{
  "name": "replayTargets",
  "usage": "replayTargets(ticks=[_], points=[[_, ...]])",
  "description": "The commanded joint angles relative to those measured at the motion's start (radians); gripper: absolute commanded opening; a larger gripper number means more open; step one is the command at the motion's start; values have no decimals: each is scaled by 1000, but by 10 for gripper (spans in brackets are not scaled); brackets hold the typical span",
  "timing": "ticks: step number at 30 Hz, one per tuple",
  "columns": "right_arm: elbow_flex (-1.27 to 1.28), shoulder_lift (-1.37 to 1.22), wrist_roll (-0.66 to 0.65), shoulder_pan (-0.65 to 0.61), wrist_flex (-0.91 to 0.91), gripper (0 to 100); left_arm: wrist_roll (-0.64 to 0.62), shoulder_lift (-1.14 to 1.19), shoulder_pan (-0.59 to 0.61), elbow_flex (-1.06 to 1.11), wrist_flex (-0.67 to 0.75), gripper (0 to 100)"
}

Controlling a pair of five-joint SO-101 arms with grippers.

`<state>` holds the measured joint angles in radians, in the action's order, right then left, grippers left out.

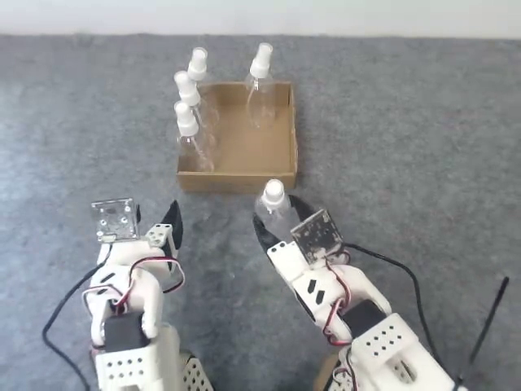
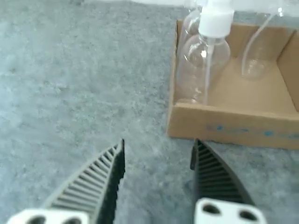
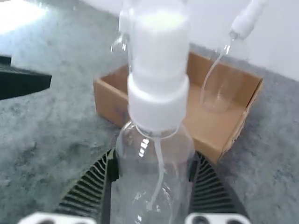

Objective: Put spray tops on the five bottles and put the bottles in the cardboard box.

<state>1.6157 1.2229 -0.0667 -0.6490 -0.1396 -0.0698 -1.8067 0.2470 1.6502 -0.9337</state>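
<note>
**Four capped bottles boxed; fifth in right gripper at box front**

High view: cardboard box (image 1: 236,177) open-topped on grey mat (image 1: 407,122), far side of both arms; three bottles (image 1: 189,122) with white spray tops upright along its left wall, one behind another; a fourth bottle (image 1: 260,81) upright in the back right corner. Fifth bottle (image 1: 275,204), spray top on, upright just outside the front wall near the right corner; right gripper (image 1: 277,220) closed round its body. Left gripper (image 1: 167,224) near the box's front left corner, apart from it.

Left wrist view: left gripper (image 2: 159,144) fingers spread wide, nothing between them, mat beneath; box front wall (image 2: 233,126) beyond; nearest boxed bottle (image 2: 205,60) against the left wall.

Right wrist view: ribbed fingers (image 3: 93,182) pressed to both sides of the clear fifth bottle (image 3: 156,154); its spray top (image 3: 159,79) seated on the neck; cannot tell whether the base touches the mat; box (image 3: 112,100) just behind.
</note>
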Motion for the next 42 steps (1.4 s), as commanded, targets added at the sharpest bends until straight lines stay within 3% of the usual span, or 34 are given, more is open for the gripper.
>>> replayTargets(ticks=[1, 4, 19, 36, 42], points=[[-183, 27, -5, 13, -203, 76, 9, -15, 0, -12, 38, 217], [-272, 27, -3, 12, -297, 76, 9, -15, 0, -12, 38, 217], [-551, -8, -5, 7, -308, 76, 11, -15, -3, -4, 40, 217], [-890, -437, -5, 13, -297, 76, 12, -15, 0, -2, 40, 217], [-928, -582, -5, 62, -133, 76, 12, -15, 0, -2, 40, 217]])
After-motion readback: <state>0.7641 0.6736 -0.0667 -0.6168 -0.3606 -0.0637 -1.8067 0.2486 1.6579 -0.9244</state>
